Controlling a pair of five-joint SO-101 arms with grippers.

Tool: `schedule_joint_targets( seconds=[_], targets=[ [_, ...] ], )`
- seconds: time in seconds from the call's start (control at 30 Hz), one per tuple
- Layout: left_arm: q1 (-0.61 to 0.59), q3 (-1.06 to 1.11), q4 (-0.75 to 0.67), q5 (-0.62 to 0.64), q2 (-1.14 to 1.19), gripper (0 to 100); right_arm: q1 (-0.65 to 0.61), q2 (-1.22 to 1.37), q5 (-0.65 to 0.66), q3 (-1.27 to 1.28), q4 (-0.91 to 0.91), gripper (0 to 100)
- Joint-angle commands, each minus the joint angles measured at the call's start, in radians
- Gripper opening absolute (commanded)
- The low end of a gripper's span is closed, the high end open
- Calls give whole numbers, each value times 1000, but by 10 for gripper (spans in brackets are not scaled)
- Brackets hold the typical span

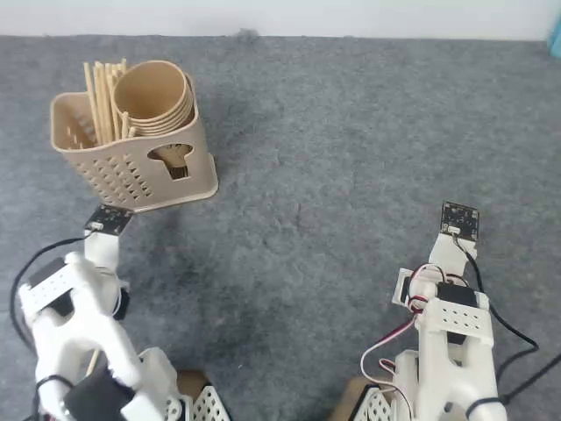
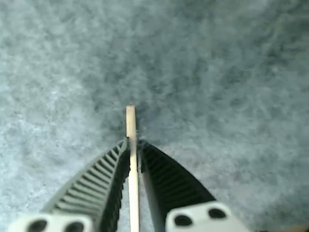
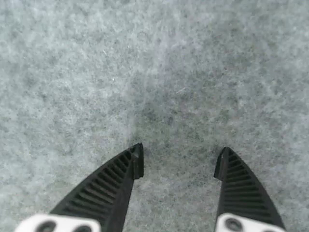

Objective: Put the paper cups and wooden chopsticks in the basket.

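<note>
— The left end effector [image 2: 133, 145] is pressed together on one wooden chopstick [image 2: 131, 126], held at the grey worktop [image 1: 351, 132]. The right end effector [image 3: 178, 162] is spread, with nothing gripped.
— And the basket [image 1: 131, 180]?
— It is found at the far left of the worktop, with the stacked paper cups [image 1: 153, 92] and several chopsticks [image 1: 103, 92] already stood inside.
— So a chopstick delivery is judged to be in hand?
— Likely. The stick must be carried over the rim, tipped upright and released beside the others, without the basket being knocked
</note>
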Motion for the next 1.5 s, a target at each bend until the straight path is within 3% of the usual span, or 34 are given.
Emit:
schedule_joint_targets(
  seconds=[0.0,0.2,0.47,0.67,0.83,1.1,1.37,1.47],
  targets=[
    [-5,2,51,-5,-2,12,-10,-22,8,-6,-10,251],
    [-18,-45,58,0,-11,12,-10,-22,8,-6,-10,251],
    [-94,-386,288,40,-11,12,-10,-22,8,-6,-10,251],
    [-98,-526,331,41,-11,12,-10,-22,8,-6,-10,251],
    [-94,-464,388,-110,-11,16,-10,-22,8,-6,-10,251],
    [-98,-340,213,-114,-9,185,-10,-22,8,-6,-10,251],
    [-54,-108,-161,-114,-3,62,-10,-22,8,-6,-10,250],
    [-51,-21,-272,-117,-9,61,-10,-22,8,-6,-8,250]
  ],
)
